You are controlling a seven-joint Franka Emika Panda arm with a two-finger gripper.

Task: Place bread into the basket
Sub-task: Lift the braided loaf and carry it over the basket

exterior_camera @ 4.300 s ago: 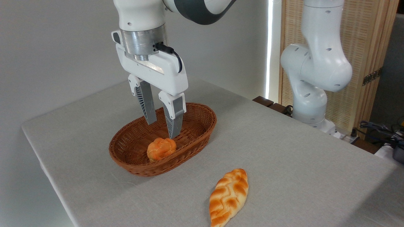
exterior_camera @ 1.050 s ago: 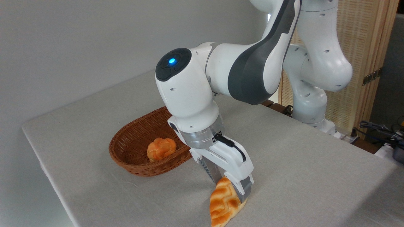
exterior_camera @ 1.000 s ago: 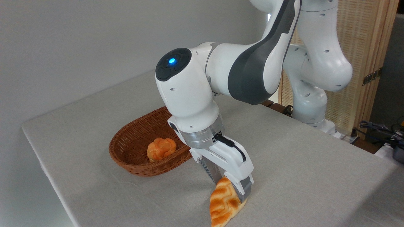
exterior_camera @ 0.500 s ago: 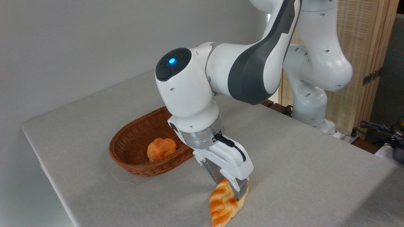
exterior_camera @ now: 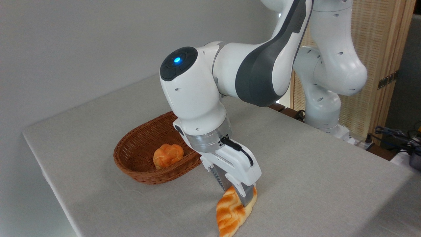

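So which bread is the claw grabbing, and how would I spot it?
Start at the brown wicker basket on the grey table, then look right and nearer the camera, under the white arm. The claw is shut on a long braided loaf. Unlike the small round orange bun in the basket, it is leaf-shaped with pale grooves.

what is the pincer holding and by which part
The pincer is shut on the bread, gripping it across its upper, far end; the near pointed end hangs low toward the table.

You see an unevenly lit, slightly soft scene. A bright strip of daylight is mostly hidden behind the arm [exterior_camera: 250,72], which shadows the table [exterior_camera: 322,171] softly.
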